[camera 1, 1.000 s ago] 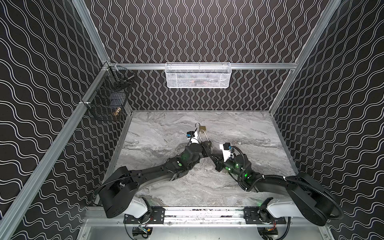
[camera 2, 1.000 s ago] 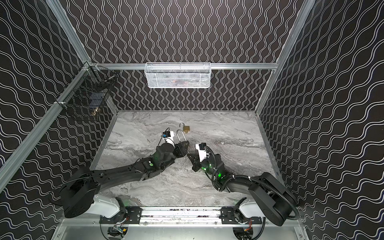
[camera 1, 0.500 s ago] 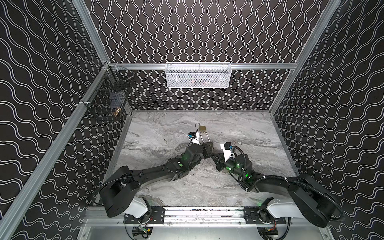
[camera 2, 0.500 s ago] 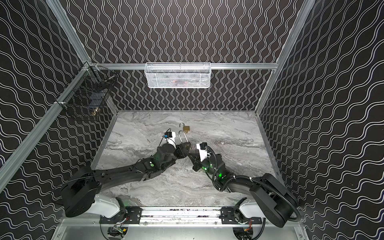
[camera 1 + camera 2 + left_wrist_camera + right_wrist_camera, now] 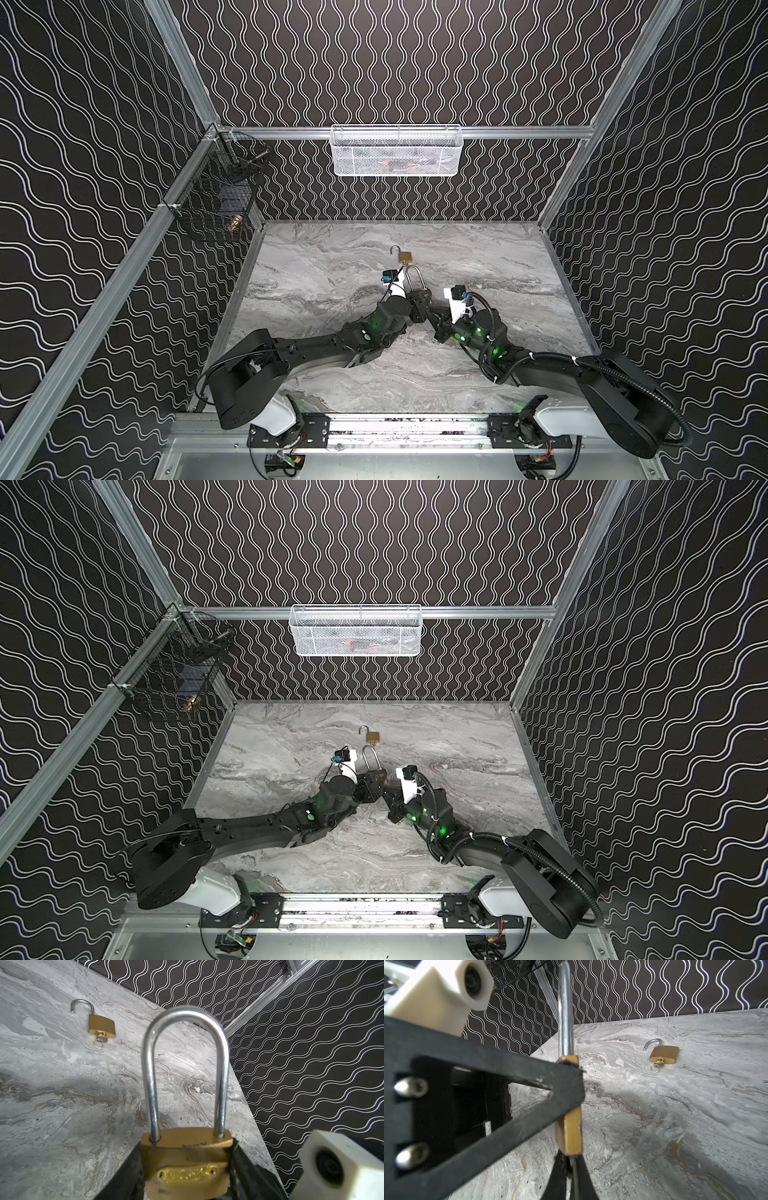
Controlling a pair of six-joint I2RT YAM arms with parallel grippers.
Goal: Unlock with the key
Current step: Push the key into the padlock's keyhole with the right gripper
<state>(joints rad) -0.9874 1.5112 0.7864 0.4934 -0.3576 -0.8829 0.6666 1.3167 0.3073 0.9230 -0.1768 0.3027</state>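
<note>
Padlock (image 5: 182,1178) sits clamped in left gripper (image 5: 186,1147); right gripper (image 5: 571,1160) is pinched shut at its underside.

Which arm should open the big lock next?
Right. The left gripper is busy clamping the lock by its brass body. The right gripper sits shut just under the lock's bottom, pinching something thin, likely the key, so it probably only needs to push in and turn.
</note>
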